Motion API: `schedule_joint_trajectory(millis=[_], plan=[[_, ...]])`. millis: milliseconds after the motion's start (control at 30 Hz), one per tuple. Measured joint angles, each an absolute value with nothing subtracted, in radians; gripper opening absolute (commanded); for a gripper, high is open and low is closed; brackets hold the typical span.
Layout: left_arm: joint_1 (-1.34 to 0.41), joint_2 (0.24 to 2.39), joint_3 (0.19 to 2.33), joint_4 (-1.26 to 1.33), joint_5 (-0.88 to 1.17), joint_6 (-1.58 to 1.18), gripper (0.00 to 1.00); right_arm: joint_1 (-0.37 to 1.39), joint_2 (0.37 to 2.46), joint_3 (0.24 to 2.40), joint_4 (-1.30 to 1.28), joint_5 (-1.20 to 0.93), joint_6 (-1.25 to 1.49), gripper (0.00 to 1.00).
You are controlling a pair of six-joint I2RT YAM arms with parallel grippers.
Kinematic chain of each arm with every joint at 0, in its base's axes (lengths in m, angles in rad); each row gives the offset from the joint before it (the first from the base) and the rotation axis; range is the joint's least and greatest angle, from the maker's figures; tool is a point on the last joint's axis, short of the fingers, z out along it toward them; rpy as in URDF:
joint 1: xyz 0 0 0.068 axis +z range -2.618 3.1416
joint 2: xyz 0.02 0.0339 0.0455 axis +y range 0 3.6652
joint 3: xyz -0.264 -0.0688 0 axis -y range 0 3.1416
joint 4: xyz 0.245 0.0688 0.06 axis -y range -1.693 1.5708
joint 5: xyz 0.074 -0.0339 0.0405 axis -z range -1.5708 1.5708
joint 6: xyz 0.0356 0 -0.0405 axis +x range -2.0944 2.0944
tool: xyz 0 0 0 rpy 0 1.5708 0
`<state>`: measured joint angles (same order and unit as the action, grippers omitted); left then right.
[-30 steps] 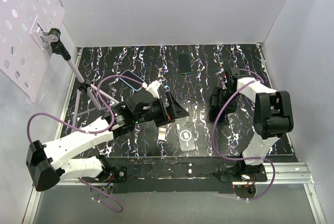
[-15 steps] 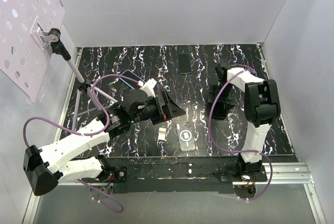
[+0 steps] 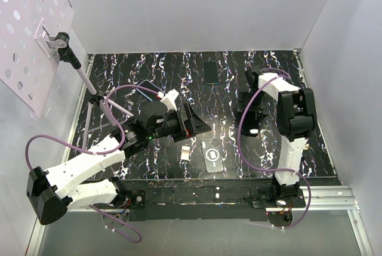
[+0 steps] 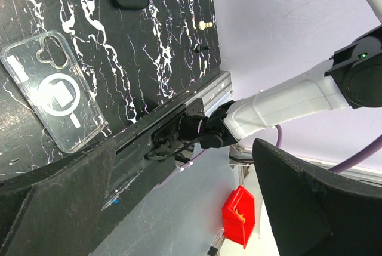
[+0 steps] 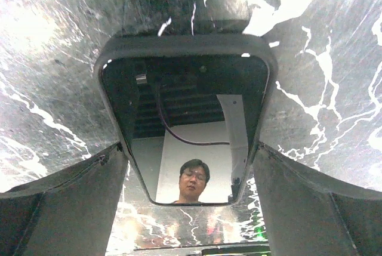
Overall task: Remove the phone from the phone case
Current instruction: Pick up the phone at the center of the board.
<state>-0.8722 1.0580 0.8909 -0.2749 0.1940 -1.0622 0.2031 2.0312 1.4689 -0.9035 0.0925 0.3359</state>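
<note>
Phone [image 5: 185, 89] looks glossy, stiff, slippery; we would grip its long edges. Our right end effector [image 5: 188, 145] straddles it, open and empty; left end effector [image 4: 183, 148] gapes empty.

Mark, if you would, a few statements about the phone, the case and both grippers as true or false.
1. The clear plastic phone case with a white ring lies empty on the black marbled table. True.
2. The left gripper is shut on that case. False: it is open and holds nothing.
3. A black glossy phone lies flat between the open fingers of the right gripper. True.
4. The case lies at the table's far edge. False: it lies by the near edge, close to the arms' bases.
</note>
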Motion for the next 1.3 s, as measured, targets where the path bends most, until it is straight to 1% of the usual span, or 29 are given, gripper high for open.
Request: schedule_joint_trajectory(millis=[67,133,200,233,267,300,433,500,700,867,933,1033,1133,1200,1267,1300], plan=[[-0.870,1.058,0.891,-0.270,0.199,-1.062,0.98,0.203,2.048,1.494,-0.904,0.094,0.334,0.86],[-0.868,1.058,0.891,-0.267,0.202,-1.062,0.98,0.203,2.051,1.497,-0.902,0.093,0.333,0.82],[-0.865,1.057,0.890,-0.266,0.203,-1.062,0.98,0.202,2.051,1.500,-0.904,0.092,0.331,0.68],[-0.865,1.056,0.890,-0.266,0.204,-1.062,0.98,0.199,2.053,1.504,-0.908,0.091,0.325,0.58],[-0.864,1.055,0.890,-0.267,0.204,-1.062,0.98,0.198,2.057,1.509,-0.912,0.090,0.320,0.44],[-0.863,1.053,0.889,-0.268,0.204,-1.061,0.98,0.196,2.059,1.514,-0.916,0.084,0.314,0.33],[-0.860,1.040,0.889,-0.277,0.203,-1.062,0.98,0.184,2.054,1.508,-0.906,0.046,0.295,0.08],[-0.860,1.024,0.883,-0.282,0.202,-1.062,0.98,0.183,2.031,1.478,-0.873,0.036,0.281,0.01],[-0.859,0.985,0.862,-0.302,0.190,-1.065,0.98,0.187,1.875,1.303,-0.695,0.028,0.231,0.01],[-0.859,0.986,0.862,-0.315,0.177,-1.066,0.98,0.190,1.637,1.091,-0.520,0.022,0.207,0.01],[-0.858,0.986,0.862,-0.315,0.168,-1.066,0.97,0.192,1.503,0.984,-0.440,-0.004,0.203,0.01],[-0.854,0.987,0.862,-0.311,0.163,-1.057,0.93,0.200,1.297,0.845,-0.336,-0.061,0.204,0.01],[-0.852,0.999,0.867,-0.304,0.163,-1.029,0.83,0.223,1.106,0.752,-0.255,-0.156,0.215,0.01],[-0.851,1.016,0.880,-0.303,0.163,-1.001,0.81,0.235,1.022,0.727,-0.213,-0.227,0.231,0.01],[-0.850,1.040,0.904,-0.296,0.165,-0.966,0.83,0.241,0.969,0.723,-0.190,-0.298,0.254,0.01],[-0.850,1.054,0.917,-0.290,0.167,-0.949,0.88,0.242,0.952,0.723,-0.179,-0.325,0.270,0.01]])
